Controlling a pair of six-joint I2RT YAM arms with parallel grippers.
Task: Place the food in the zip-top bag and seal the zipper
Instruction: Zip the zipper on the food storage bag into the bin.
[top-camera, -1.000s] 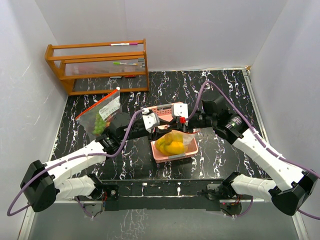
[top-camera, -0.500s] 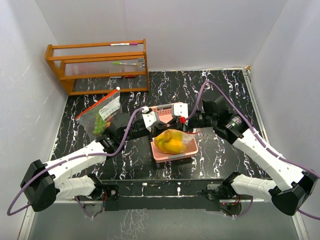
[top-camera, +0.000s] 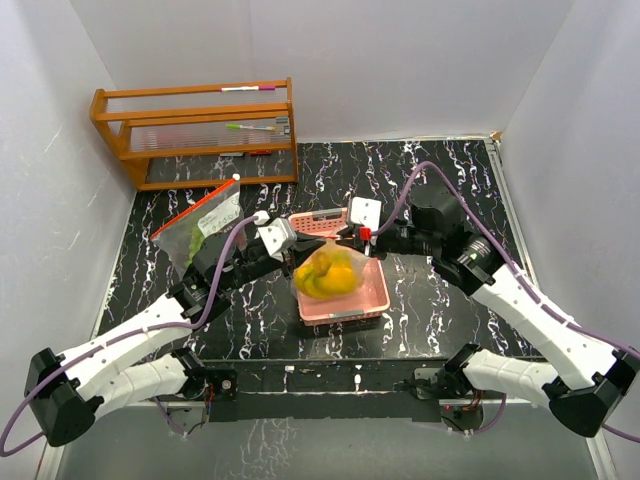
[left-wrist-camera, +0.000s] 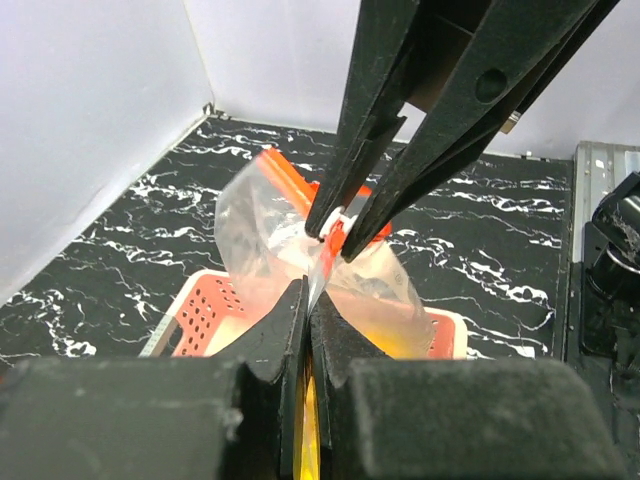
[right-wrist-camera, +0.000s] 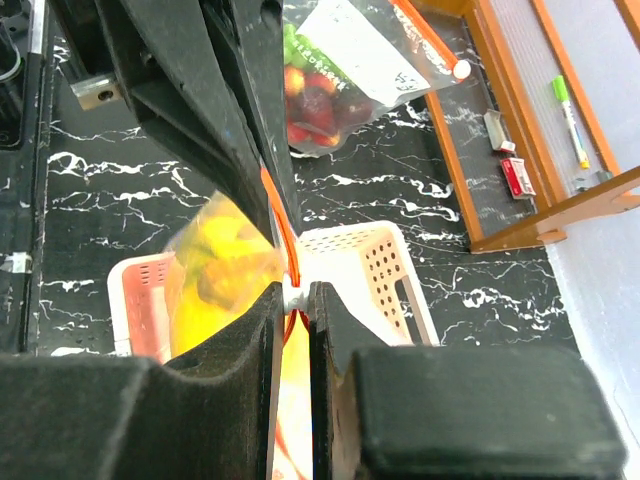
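Top view, bag: zip-top bag holding yellow food, just above the pink basket, mid-surface.
Top view, fingers: left fingers at its far edge, right fingers at its far-right corner.
Left wrist: left fingers pinched shut on the bag's clear film; right fingers clamp the red zipper.
Right wrist: right fingers closed tight on the zipper; yellow food just left.

Black white-veined table carries a wooden rack at its far-left corner, a pink basket mid-table, and a filled zip-top bag at left
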